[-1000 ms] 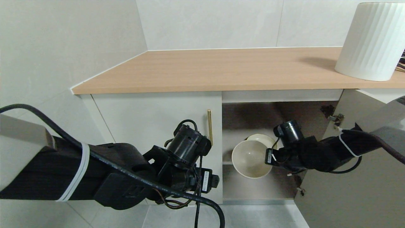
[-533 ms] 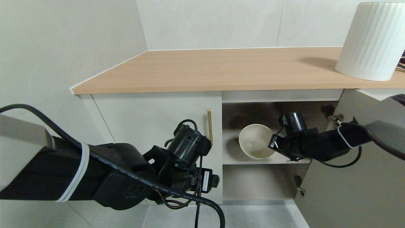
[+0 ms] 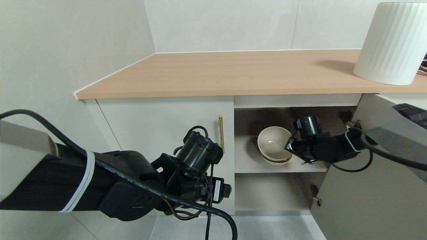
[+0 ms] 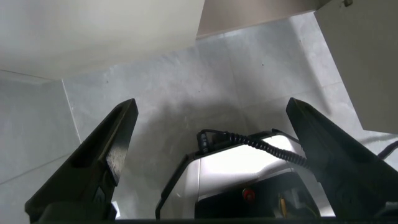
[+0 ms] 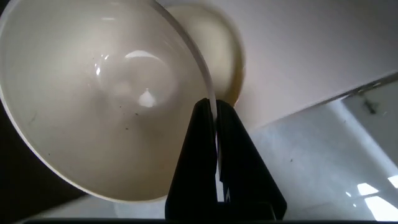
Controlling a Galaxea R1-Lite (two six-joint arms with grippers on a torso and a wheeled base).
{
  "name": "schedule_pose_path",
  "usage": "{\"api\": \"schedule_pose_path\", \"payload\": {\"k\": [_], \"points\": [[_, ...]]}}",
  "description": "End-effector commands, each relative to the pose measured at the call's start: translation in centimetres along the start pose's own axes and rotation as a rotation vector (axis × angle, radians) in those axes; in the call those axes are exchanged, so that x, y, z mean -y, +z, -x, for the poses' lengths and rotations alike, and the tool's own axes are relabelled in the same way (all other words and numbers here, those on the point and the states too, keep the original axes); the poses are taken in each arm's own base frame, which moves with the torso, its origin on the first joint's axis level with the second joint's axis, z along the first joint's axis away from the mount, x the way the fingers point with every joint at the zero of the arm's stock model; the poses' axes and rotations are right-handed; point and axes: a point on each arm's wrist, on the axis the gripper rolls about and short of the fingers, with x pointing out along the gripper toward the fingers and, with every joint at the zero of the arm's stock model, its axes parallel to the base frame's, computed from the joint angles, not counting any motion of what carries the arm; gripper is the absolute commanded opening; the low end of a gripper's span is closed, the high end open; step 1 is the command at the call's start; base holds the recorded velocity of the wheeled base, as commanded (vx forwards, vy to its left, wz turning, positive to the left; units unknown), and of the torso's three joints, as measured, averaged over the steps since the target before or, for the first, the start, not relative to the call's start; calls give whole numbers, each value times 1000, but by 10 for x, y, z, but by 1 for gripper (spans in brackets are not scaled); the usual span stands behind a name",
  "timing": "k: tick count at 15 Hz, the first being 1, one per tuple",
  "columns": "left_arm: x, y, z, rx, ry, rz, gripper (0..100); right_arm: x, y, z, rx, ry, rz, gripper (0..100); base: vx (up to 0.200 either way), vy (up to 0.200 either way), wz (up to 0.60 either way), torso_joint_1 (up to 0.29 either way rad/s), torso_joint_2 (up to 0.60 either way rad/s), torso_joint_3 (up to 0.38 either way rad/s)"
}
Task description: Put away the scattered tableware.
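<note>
soft, even light keeps the counter (image 3: 233,71) bright, and the white container (image 3: 390,43) throws a faint shadow to its left. the cupboard (image 3: 267,116) is dim inside. small glare spots sit in the bowl (image 5: 106,93); bright patches mark the floor (image 5: 323,143).

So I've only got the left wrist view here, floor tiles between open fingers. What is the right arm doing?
Observer: The right gripper is shut on the rim of a cream bowl, inside the open cabinet.
Operator: Which level of the cabinet?
Observer: The upper shelf. The cream bowl is tilted over a second bowl lying there.
Operator: And the other door?
Observer: The left door is shut, its gold handle upright beside the opening.
</note>
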Motion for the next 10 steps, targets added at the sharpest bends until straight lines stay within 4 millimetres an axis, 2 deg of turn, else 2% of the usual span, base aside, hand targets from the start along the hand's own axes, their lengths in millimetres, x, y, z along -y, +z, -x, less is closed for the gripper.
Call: {"api": "schedule_pose_path", "payload": {"k": [1,10], "points": [[0,-1,-2,-5,3,-1,100,6,-1,-12,-4,-19,-5,0,0,0,0,0,0,0],[0,-1,-2,-5,3,-1,100,9,-2,-21,-4,-31,-6,0,0,0,0,0,0,0]]}}
